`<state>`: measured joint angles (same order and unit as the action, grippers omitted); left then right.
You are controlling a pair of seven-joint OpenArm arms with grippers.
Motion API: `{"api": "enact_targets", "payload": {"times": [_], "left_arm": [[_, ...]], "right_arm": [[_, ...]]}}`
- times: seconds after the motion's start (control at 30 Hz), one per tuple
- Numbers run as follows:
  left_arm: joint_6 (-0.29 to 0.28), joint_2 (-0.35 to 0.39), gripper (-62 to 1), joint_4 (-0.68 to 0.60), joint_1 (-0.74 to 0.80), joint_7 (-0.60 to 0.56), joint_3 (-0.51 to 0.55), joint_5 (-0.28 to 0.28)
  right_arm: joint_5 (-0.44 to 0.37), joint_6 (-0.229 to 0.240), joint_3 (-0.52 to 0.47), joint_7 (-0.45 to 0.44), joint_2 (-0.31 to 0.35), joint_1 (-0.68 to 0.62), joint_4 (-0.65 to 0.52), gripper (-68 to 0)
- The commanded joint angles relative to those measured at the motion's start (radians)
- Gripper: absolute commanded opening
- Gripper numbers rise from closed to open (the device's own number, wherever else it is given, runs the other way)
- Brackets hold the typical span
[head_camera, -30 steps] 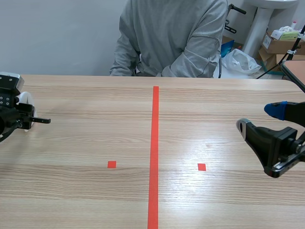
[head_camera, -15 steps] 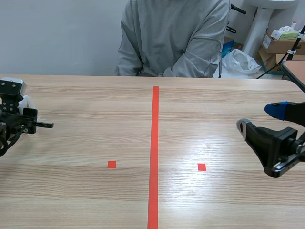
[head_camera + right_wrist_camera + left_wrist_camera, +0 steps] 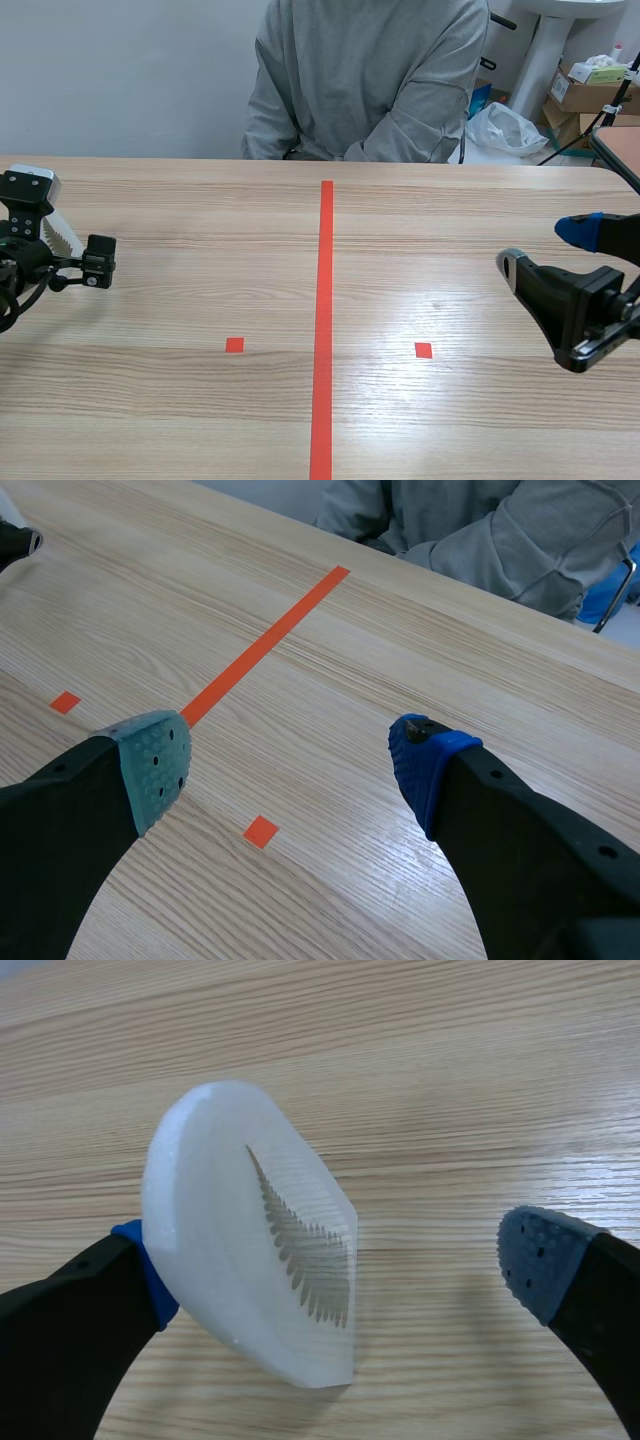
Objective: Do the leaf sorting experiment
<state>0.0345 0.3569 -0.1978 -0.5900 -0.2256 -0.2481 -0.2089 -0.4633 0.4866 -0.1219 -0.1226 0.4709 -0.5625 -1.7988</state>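
On my left wrist feed, the left gripper [image 3: 340, 1265] has its fingers spread wide. The white oval translucent block with a fern leaf inside [image 3: 235, 1230] sits tilted between them, against one finger's blue pad [image 3: 152, 1282] and well apart from the other, over the wooden counter [image 3: 450, 1080]. I cannot tell whether it touches the wood. The right gripper [image 3: 290, 763] gapes just as wide, holding nothing.

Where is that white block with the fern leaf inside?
The white block is far left over the table, leaning on one blue pad of the left pincer, clear of the other finger.
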Motion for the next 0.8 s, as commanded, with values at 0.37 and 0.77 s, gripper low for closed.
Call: {"api": "enact_targets", "payload": {"times": [0.37,0.77], "left_arm": [[0.076,0.067,1.4,-0.107,-0.012,0.042,0.006,-0.008],[0.074,0.233,1.4,-0.636,0.229,0.182,0.006,-0.042]], "right_arm": [[-0.012,-0.003,-0.004,-0.014,0.000,0.014,-0.008,-26.4],[-0.011,-0.003,-0.004,-0.014,0.000,0.014,-0.008,-26.4]]}}
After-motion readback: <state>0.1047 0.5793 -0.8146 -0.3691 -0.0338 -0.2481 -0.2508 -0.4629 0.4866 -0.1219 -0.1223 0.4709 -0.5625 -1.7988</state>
